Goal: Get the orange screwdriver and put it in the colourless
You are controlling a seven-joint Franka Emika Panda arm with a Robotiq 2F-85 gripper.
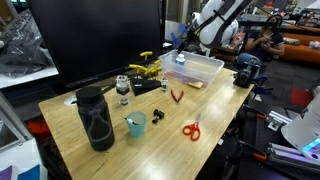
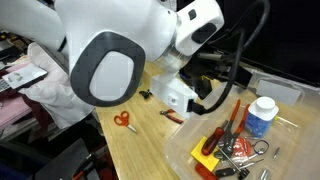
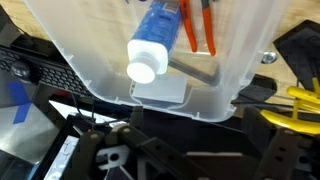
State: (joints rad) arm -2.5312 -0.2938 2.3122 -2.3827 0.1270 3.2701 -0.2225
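The colourless tub [image 1: 205,68] stands at the far end of the table and also shows in an exterior view [image 2: 285,92] and in the wrist view [image 3: 90,70]. It holds a blue bottle with a white cap [image 3: 150,45] and several hand tools. A short red-orange tool [image 2: 207,143] lies in it and looks like the orange screwdriver, but I cannot be sure. Two thin red-orange pieces [image 3: 196,25] show beside the bottle. My gripper [image 3: 200,140] hangs over the tub's end wall [image 1: 183,47], open, with nothing between its fingers.
Orange scissors [image 1: 191,129], small red pliers [image 1: 176,96], a teal cup [image 1: 135,124] and a black bottle [image 1: 95,118] are on the wooden table. Yellow T-handle hex keys stand beside the tub. A dark monitor [image 1: 100,35] stands behind.
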